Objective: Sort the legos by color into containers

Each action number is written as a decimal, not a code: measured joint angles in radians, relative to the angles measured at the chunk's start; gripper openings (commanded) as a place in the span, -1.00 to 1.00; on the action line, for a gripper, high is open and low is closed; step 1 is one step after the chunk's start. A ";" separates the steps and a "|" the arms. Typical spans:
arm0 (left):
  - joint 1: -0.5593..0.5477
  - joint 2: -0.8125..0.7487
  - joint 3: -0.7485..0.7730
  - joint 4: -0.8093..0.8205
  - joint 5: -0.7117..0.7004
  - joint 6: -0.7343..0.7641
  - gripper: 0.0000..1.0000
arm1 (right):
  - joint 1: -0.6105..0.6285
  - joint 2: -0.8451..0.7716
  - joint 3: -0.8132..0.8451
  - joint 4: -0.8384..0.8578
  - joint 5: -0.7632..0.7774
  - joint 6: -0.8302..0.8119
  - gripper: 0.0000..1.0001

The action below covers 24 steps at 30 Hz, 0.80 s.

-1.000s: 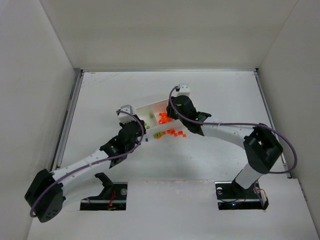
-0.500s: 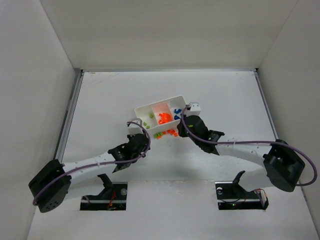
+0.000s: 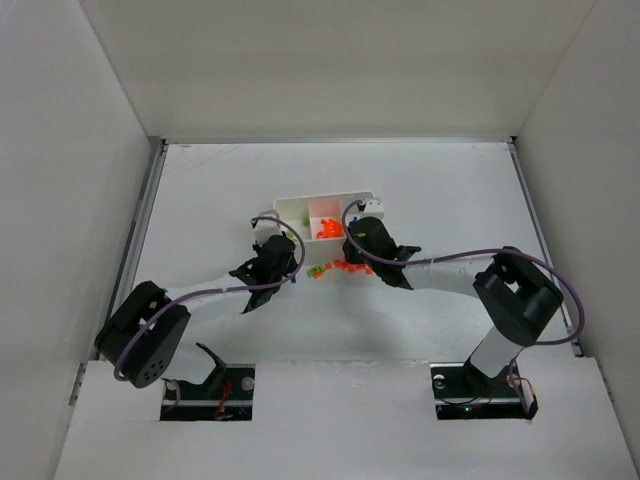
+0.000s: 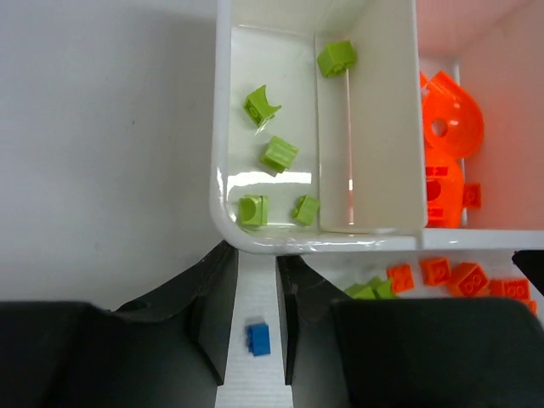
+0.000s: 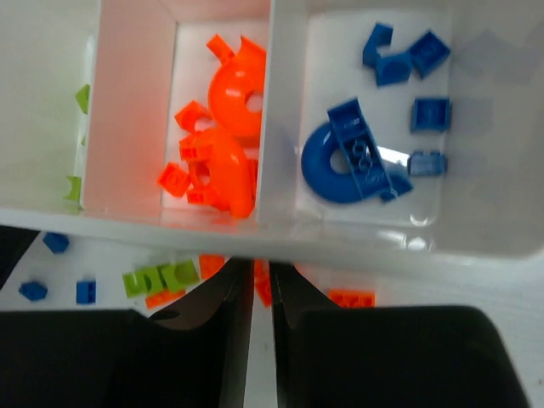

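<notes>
Top external view: the white tray (image 3: 322, 203) sits around the middle of the table, and both arms reach in so their heads are right at its near wall. It's one thin-walled piece split into three square compartments side by side.

In the left wrist view, the left compartment holds a handful of lime green bricks (image 4: 279, 154), one of them at the foot of the divider. The left gripper (image 4: 257, 265) is just near of the tray's rounded corner. Its jaws are a little apart, and a tiny blue brick (image 4: 258, 338) lies on the table in the gap, with white showing on either side of it.

In the right wrist view, the middle compartment has chunky orange arch pieces (image 5: 234, 85) and small orange bricks, and the right one has a blue arch (image 5: 344, 157) plus a few small blue bricks. The right gripper (image 5: 263, 274) has its jaws nearly together, with an orange brick (image 5: 263, 287) right at the tips. I can't tell if it's actually pinched.

Loose green bricks (image 5: 161, 279), orange ones and a few blue ones are scattered just near of the tray.
</notes>
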 measured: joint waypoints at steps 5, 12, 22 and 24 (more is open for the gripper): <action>0.027 0.030 0.056 0.023 0.016 0.027 -0.53 | -0.031 0.044 0.073 0.015 -0.013 -0.004 -0.57; -0.072 -0.014 0.039 0.018 0.031 0.029 -0.52 | -0.032 0.038 0.074 0.021 -0.013 -0.007 -0.40; -0.188 -0.018 -0.001 -0.055 0.032 -0.011 -0.59 | 0.033 -0.102 -0.055 0.017 -0.004 0.005 -0.32; -0.189 0.011 -0.001 -0.061 0.032 -0.014 -0.56 | 0.042 -0.121 -0.071 0.018 -0.003 0.014 -0.32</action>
